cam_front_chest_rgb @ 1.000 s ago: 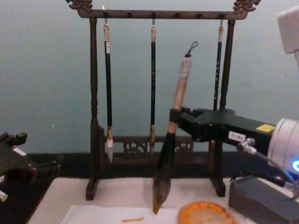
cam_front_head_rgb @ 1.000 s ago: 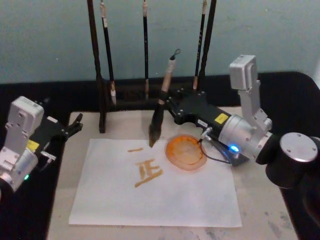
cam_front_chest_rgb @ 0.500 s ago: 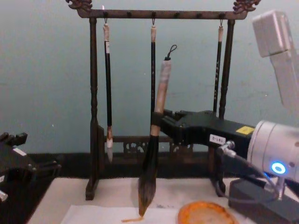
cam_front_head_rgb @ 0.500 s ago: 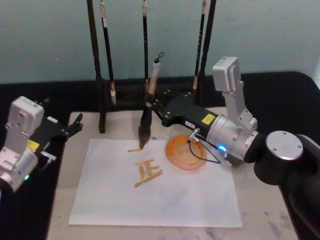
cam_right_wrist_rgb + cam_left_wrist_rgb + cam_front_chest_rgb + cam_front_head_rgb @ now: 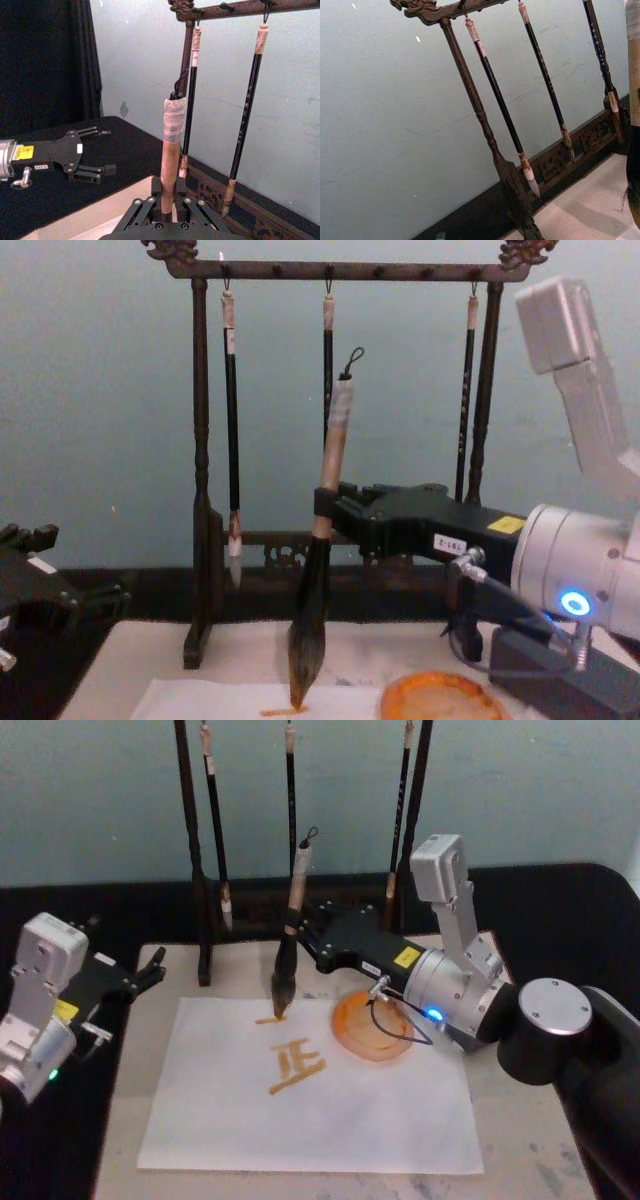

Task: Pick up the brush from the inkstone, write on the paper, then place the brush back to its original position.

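Right gripper (image 5: 300, 929) pinching brush (image 5: 296, 892) at mid-handle, holding it almost upright, loop cord uppermost. Bristle tip touching paper (image 5: 360, 1110) at short orange stroke (image 5: 267, 1018), above written character (image 5: 296, 1067), just left of orange dish (image 5: 372, 1026). Left gripper (image 5: 150, 971) sitting parked beside mat (image 5: 122, 1110), fingers spread, gripping nothing. Thin brushes hanging on rack (image 5: 204, 920) behind.

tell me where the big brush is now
In the head view the brush stands nearly upright in the right gripper, tip on the paper near its far edge, left of the orange dish.
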